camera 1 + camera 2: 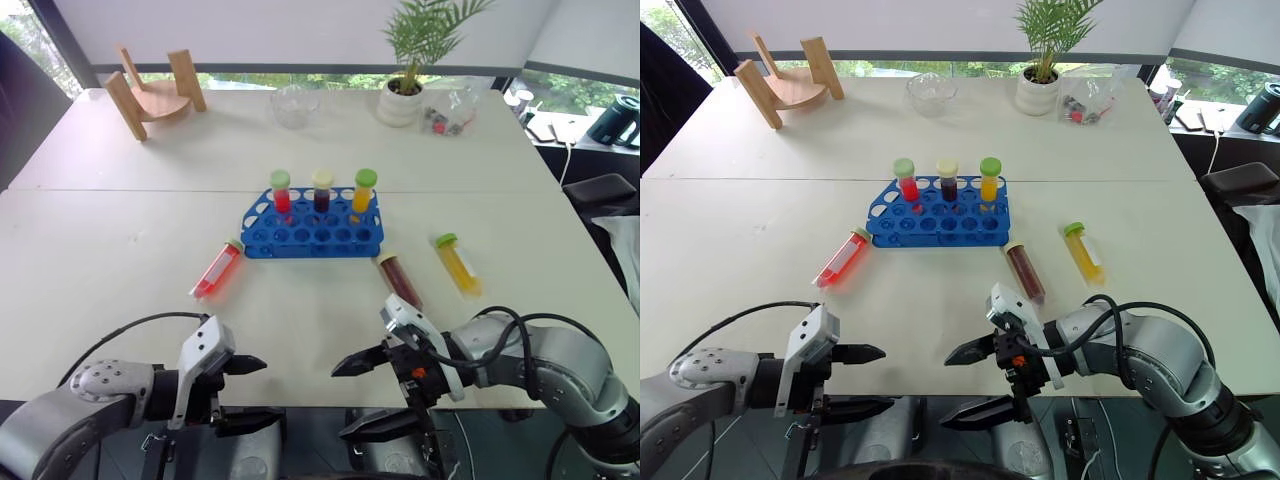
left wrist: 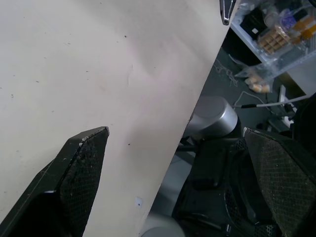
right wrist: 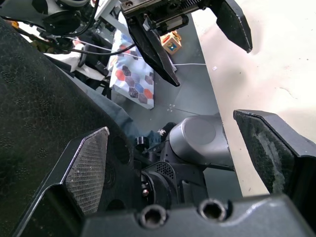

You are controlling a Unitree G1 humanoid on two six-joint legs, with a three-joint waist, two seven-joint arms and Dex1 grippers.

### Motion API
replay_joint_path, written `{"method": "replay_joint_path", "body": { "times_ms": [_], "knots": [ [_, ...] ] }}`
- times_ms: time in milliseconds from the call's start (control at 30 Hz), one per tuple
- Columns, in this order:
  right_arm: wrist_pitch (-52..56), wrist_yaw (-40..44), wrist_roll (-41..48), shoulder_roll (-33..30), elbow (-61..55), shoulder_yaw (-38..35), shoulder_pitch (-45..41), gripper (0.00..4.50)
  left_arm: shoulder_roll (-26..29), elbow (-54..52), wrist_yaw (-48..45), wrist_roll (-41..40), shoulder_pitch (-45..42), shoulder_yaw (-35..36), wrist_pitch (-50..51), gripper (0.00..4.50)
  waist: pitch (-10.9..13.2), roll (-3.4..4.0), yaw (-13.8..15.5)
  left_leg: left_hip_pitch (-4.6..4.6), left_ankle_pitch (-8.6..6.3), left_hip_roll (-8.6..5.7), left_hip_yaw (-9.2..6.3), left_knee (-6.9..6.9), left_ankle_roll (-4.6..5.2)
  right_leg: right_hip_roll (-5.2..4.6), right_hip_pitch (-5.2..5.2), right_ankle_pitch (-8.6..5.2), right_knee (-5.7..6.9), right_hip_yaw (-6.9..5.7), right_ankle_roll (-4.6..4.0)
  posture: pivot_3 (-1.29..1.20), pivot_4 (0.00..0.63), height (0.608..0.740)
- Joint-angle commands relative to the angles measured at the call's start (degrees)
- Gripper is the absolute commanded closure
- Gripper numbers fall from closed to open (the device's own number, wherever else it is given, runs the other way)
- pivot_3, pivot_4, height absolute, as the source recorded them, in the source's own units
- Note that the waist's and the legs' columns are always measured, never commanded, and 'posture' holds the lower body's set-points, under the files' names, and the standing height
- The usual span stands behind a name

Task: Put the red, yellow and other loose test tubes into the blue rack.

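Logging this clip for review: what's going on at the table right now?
Nothing is held. The left gripper and right gripper hang open at the table's near edge. Three tubes stand in the blue rack; the red tube, brown tube and yellow tube lie loose on the table.

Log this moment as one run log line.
left end effector: open, empty | right end effector: open, empty | loose test tubes: three on table | blue rack: three tubes upright

1. The blue rack [image 1: 312, 227] looks like glossy moulded plastic.
2. The table [image 1: 120, 260] has a smooth, matt cream top.
3. The gripper fingers [image 2: 81, 165] are matt black with finely textured pads.
4. The wooden stand [image 1: 155, 92] is pale and unvarnished-looking.
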Motion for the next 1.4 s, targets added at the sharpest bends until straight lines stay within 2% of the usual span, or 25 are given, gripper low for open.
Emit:
{"method": "replay_joint_path", "body": {
  "times_ms": [33, 567, 800, 900, 1000, 1067, 1100, 1233, 1400],
  "knots": [
    [0.0, -0.3, 1.7, 0.1, -1.5, -1.4, -0.7, 0.04, -0.8, -1.0, -0.1, -0.7, -0.6, -0.3, -1.2, 0.0, 0.0, 0.0, 0.0, 0.0, 0.0, 0.0, 0.0, 0.0, 0.0, 0.0, 0.0, 0.0, 0.0, 0.0, 0.0, 0.0, 0.15, 0.74],
    [-0.4, -1.0, 1.8, -0.8, -1.2, -1.8, -0.5, 0.04, -1.0, -0.9, 1.8, -0.4, -5.0, -2.9, 0.3, 0.0, 0.0, -0.01, 0.0, 0.0, 0.0, 0.0, 0.01, 0.0, 0.0, 0.02, 0.0, 0.0, 0.0, 0.01, 0.01, 0.0, 0.15, 0.74],
    [0.3, -1.1, 1.8, -2.2, -0.4, -3.2, -1.1, 0.04, -1.4, -1.5, 5.0, -0.8, -7.0, -1.5, 1.2, 0.0, 0.0, -0.01, 0.0, 0.0, 0.0, 0.0, 0.0, 0.0, 0.0, 0.02, 0.01, 0.01, 0.0, 0.01, 0.01, 0.0, 0.15, 0.74],
    [6.1, -3.6, 8.0, -3.5, 2.7, -8.8, -6.8, 0.04, -2.7, -0.7, 7.1, -8.3, -12.1, 2.5, 4.0, 0.0, 0.0, -0.03, 0.0, 0.0, 0.0, -0.01, 0.02, 0.05, 0.0, 0.01, 0.03, 0.02, 0.01, 0.02, 0.03, 0.0, 0.15, 0.74],
    [8.9, -4.7, 12.1, -4.7, 10.3, -15.6, -16.7, 0.04, 0.0, 1.8, 5.3, -9.8, -19.0, 4.3, 5.2, 0.0, 0.0, -0.01, -0.1, -0.01, 0.0, 0.0, 0.0, 0.27, 0.0, 0.04, 0.08, 0.07, 0.08, 0.02, 0.04, 0.0, 0.15, 0.74],
    [7.2, -3.1, 7.0, -7.9, 17.5, -16.4, -24.6, 0.04, 2.9, 4.3, 3.2, -9.1, -24.9, 4.7, 4.9, 0.0, 0.1, 0.01, -0.1, -0.02, 0.0, -0.01, 0.0, 0.35, 0.0, 0.08, 0.07, 0.12, 0.09, 0.02, 0.02, 0.0, 0.15, 0.74],
    [4.5, -1.4, 1.6, -10.5, 21.4, -14.1, -28.1, 0.04, 4.7, 5.5, 1.5, -7.7, -27.6, 4.3, 4.0, 0.0, 0.1, 0.01, 0.0, -0.03, 0.0, -0.02, 0.02, 0.35, 0.0, 0.07, 0.06, 0.12, 0.07, 0.02, 0.02, 0.0, 0.15, 0.74],
    [-2.8, 5.2, -18.6, -17.8, 36.6, 0.9, -39.7, 0.04, 10.5, 11.0, -5.0, 1.1, -33.8, 2.0, -4.0, 0.0, 0.1, -0.03, 0.0, -0.12, -0.01, -0.04, 0.16, 0.15, 0.02, 0.03, -0.1, 0.09, -0.12, 0.05, 0.06, 0.0, 0.15, 0.74],
    [-5.6, 12.6, -35.2, -17.2, 52.6, 14.8, -48.1, 0.04, 13.4, 14.8, -9.9, 8.8, -37.9, -0.3, -11.5, 0.0, 0.1, 0.02, -0.4, -0.16, 0.0, -0.04, 0.44, -0.48, 0.01, 0.0, -0.51, 0.22, -0.19, 0.25, 0.32, 0.0, 0.15, 0.74]
  ]
}}
